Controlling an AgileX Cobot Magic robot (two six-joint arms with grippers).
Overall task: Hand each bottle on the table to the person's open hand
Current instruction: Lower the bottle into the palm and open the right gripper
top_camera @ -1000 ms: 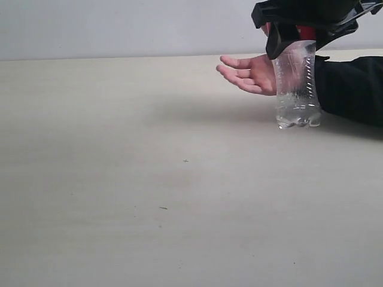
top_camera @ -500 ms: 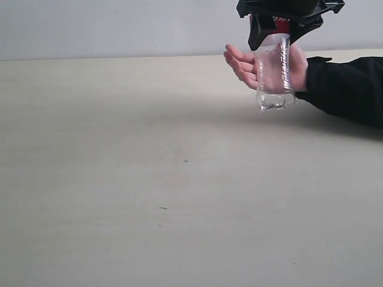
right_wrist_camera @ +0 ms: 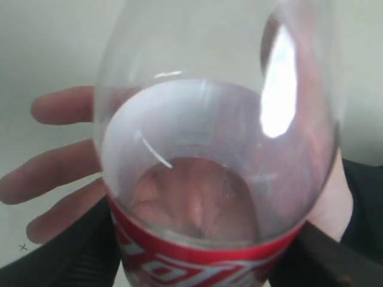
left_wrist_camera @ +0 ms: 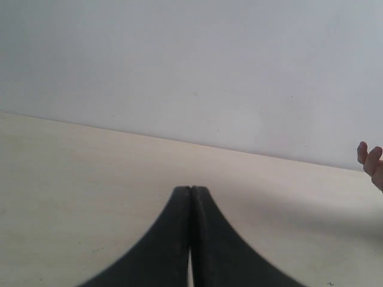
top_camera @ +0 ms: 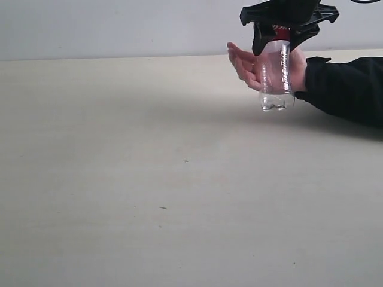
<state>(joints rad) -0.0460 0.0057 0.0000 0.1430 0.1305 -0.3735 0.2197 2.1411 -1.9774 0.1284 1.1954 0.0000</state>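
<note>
A clear bottle [top_camera: 276, 75] with a red label hangs upright above the table [top_camera: 149, 179], held near its top by my right gripper [top_camera: 281, 30], which is shut on it. It sits right in front of the person's open hand [top_camera: 245, 63], palm up, joined to a black sleeve [top_camera: 347, 86]. In the right wrist view the bottle [right_wrist_camera: 215, 149] fills the frame between my dark fingers [right_wrist_camera: 72, 251], and the palm and fingers of the hand [right_wrist_camera: 60, 161] show behind and through it. My left gripper [left_wrist_camera: 191, 189] is shut and empty, well above bare table; fingertips of the hand [left_wrist_camera: 371, 160] show at that view's edge.
A pale wall [top_camera: 119, 27] runs behind the table's far edge. The black sleeve lies along the table at the right. Tiny dark specks [top_camera: 163, 208] mark the tabletop.
My right gripper has carried the held bottle left and a little down, to the hand. The hand has risen slightly. In the last half second things hardly moved.
</note>
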